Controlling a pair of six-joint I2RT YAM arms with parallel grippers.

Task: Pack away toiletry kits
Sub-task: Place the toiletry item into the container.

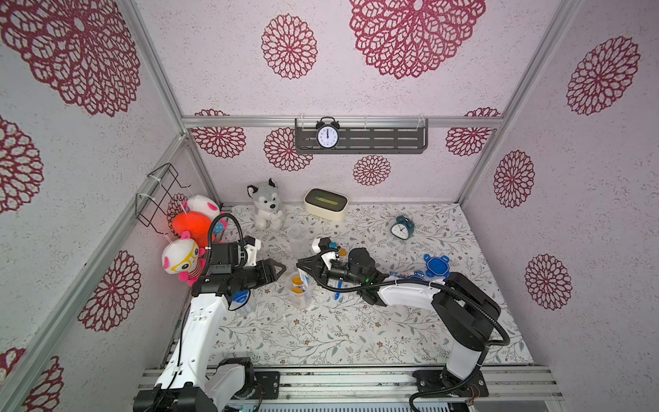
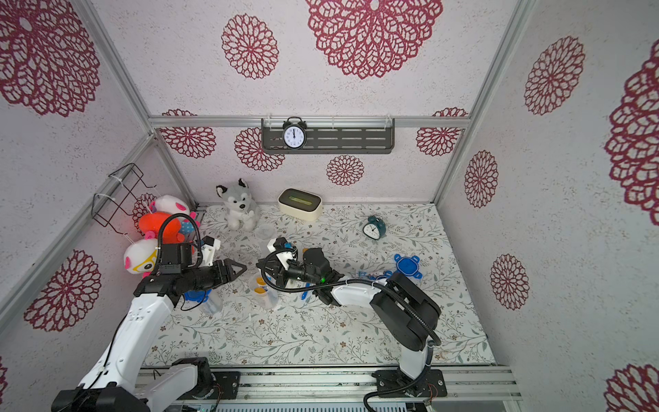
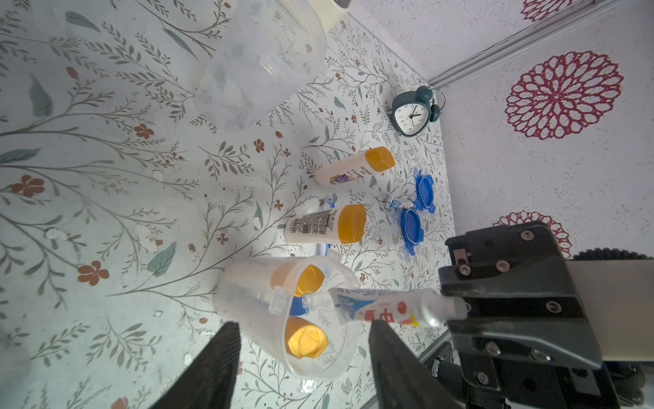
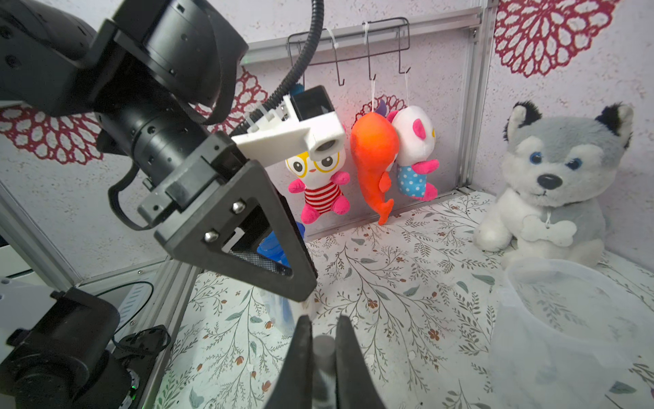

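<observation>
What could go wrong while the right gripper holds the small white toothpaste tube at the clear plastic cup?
1. The right gripper pinches the small white toothpaste tube only at its cap end; it may swing and miss.
2. Its flat end is at the rim of the clear plastic cup, and the open left gripper does not hold the cup: it may tip.
</observation>
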